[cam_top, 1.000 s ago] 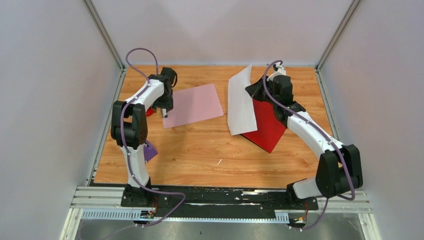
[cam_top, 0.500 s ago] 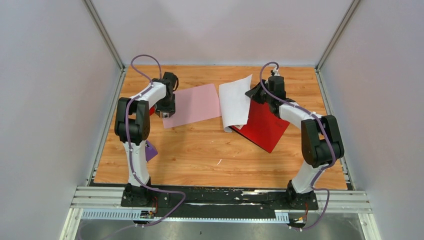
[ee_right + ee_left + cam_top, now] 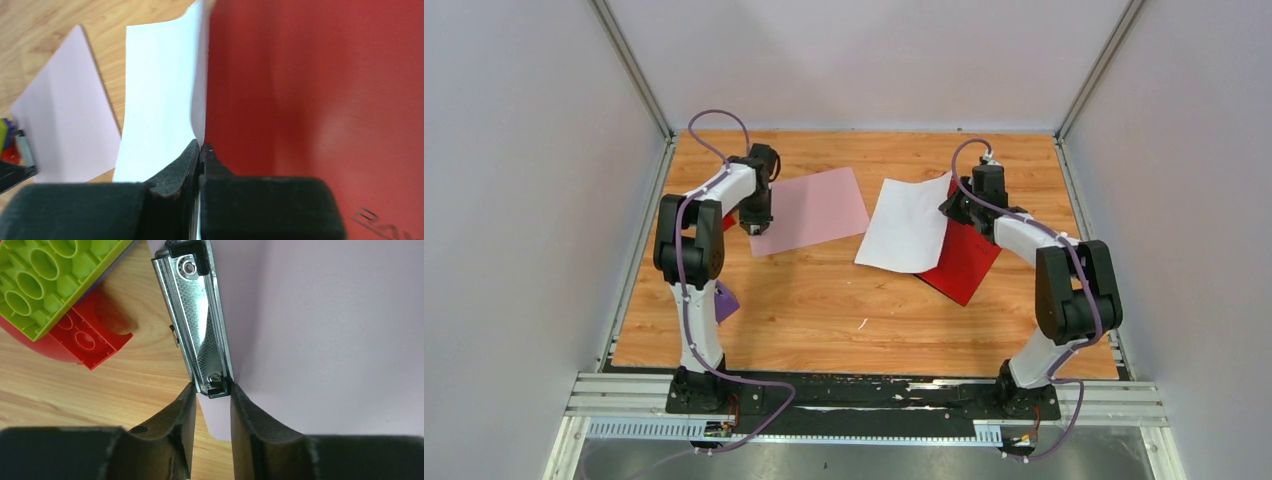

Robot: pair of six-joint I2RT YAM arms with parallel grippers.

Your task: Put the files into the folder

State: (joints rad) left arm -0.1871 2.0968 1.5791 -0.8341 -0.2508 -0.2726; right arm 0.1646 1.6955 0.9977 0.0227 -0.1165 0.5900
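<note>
One white sheet of the files [image 3: 907, 225] hangs from my right gripper, its right edge over the red folder [image 3: 964, 262]. My right gripper [image 3: 951, 205] is shut on that edge, holding it up above the red folder [image 3: 310, 90]; in its own view the right gripper [image 3: 201, 146] shows paper between the pads. Only one sheet shows. My left gripper [image 3: 749, 228] sits at the left edge of a pink board [image 3: 809, 210]. In the left wrist view the left gripper [image 3: 211, 387] has its fingertips against both sides of the near end of the metal clip [image 3: 200, 325] on the pink board [image 3: 325, 315].
Green [image 3: 45, 285] and red [image 3: 75, 340] toy bricks lie just left of the clip. A purple piece [image 3: 724, 300] sits by the left arm's base column. Metal frame rails and white walls bound the wooden table [image 3: 824, 310] on three sides.
The white sheet, standing up a second ago, has been lowered, its held edge still up. The right arm lowered its gripper toward the near side. The left jaws narrowed onto the clip.
</note>
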